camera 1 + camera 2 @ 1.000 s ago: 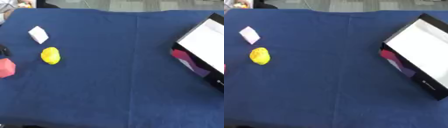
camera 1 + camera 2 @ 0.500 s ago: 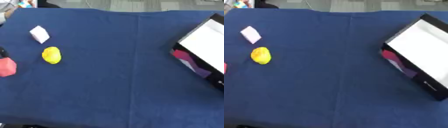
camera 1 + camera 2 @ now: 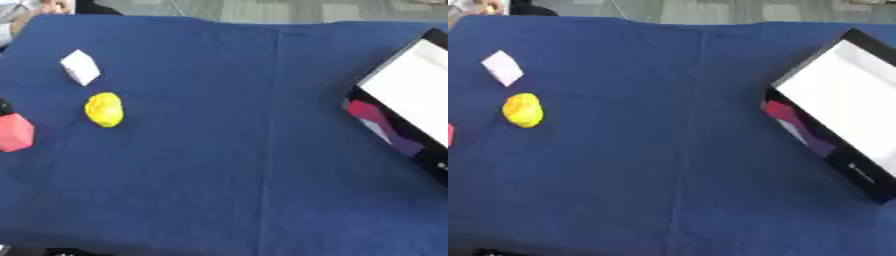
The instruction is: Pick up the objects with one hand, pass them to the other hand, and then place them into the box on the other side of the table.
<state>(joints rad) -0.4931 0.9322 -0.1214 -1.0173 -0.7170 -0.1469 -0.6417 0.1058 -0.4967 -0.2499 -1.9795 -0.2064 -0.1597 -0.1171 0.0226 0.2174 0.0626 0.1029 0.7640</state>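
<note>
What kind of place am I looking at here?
Probably a robot test or training bench, not a home: a table under a plain blue cloth, a few small practice pieces such as a yellow lump, and an open box to fill.

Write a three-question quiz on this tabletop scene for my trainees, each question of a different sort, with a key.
1. True or false: the yellow object lies inside the box.
2. Which lies farthest from the robot? A) white block B) yellow object C) red object
3. Fill in: the box stands on the robot's ____ side of the blue cloth.

Key:
1. False; it lies on the cloth, far to the left of the box.
2. A
3. right
</note>
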